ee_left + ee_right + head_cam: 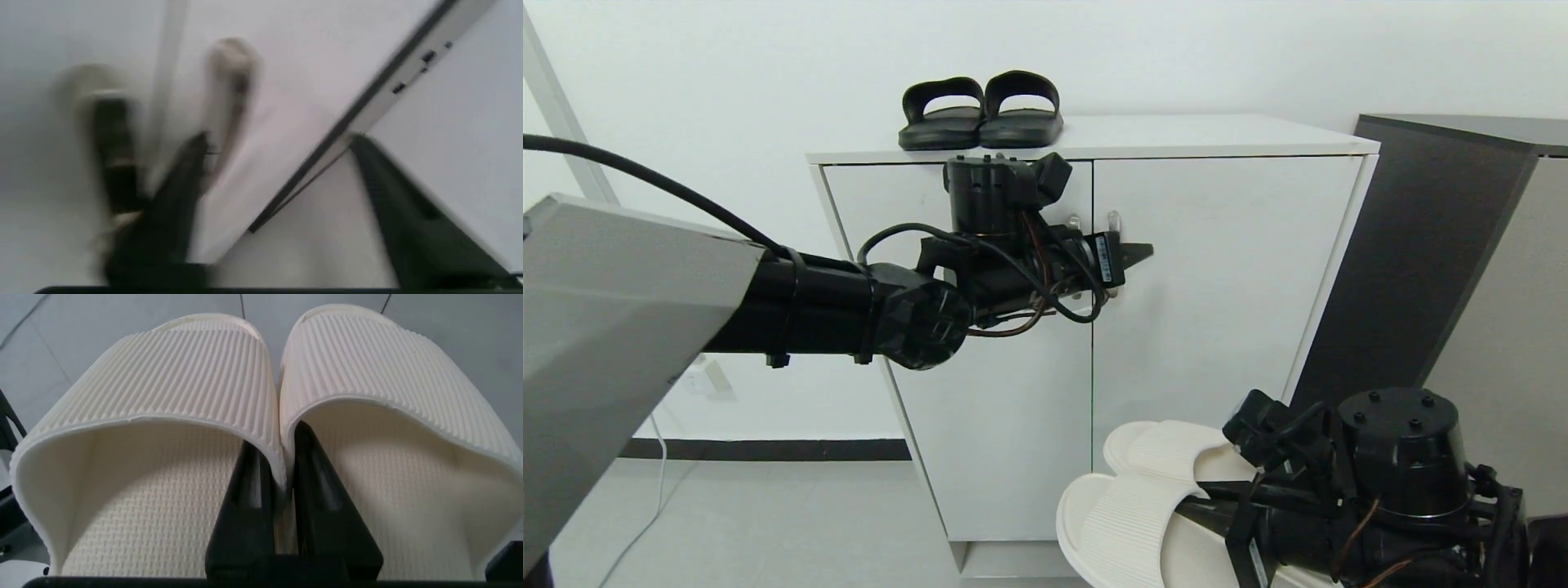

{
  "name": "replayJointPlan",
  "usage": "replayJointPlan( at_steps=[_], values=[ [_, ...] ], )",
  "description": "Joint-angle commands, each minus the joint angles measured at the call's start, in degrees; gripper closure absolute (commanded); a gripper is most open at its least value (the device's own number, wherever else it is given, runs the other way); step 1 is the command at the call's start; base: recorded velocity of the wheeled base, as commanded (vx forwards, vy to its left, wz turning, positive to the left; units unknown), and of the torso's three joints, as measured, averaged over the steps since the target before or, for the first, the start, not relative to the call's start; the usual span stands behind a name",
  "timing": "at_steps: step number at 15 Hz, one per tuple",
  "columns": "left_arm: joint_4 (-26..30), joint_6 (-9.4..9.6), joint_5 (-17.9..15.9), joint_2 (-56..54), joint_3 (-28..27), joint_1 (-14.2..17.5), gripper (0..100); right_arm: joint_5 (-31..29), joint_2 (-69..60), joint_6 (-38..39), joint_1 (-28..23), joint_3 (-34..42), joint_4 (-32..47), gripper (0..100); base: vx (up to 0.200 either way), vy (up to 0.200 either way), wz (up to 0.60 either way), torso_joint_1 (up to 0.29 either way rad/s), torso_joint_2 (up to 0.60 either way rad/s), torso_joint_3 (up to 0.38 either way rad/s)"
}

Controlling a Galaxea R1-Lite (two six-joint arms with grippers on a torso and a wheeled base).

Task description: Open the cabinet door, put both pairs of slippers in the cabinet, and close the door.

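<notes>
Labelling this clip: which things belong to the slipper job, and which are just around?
Job: white cabinet, its door handles, black slippers on top, cream slippers in the right gripper, left gripper by the handles.
Just around: dark grey unit, wall socket, dark skirting strip.

Pair of black slippers (968, 122) side by side atop the white cabinet (1217, 135)

No text, number or sign is showing clearly enough to be read. A small white label (1104, 260) is sitting on the side of the left gripper (1131, 255), its print too fine to make out. A second white label (1254, 563) is showing on the right gripper (1205, 502), beside the cream slippers (1127, 506), and is also illegible.
</notes>
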Motion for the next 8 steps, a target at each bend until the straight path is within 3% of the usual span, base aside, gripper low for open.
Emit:
replayJointPlan(
  at_steps=[1, 2, 4, 8],
  values=[
    [-0.3, -0.85, -0.6, -0.3, 0.1, -0.2, 100, 0.2, 0.0, 0.0, 0.0, 0.2, 0.0, 100, 0.000, 0.000, 0.00, 0.000, 0.00, 0.000],
    [-0.3, -1.99, -0.8, -1.2, 0.8, -0.2, 100, 0.6, -0.3, 0.0, 0.2, 0.3, 0.1, 100, 0.000, 0.000, 0.00, 0.000, 0.00, 0.000],
    [-1.0, -2.26, -1.5, -3.3, 4.2, -0.5, 100, 1.9, -0.6, -0.2, 0.3, 1.1, 0.1, 100, 0.000, 0.000, 0.00, 0.000, 0.00, 0.000],
    [-6.4, -2.26, -2.8, -8.4, 13.6, -0.7, 100, 12.7, -4.3, -1.9, 0.4, 4.9, 0.0, 100, 0.000, 0.000, 0.00, 0.000, 0.00, 0.000]
  ],
)
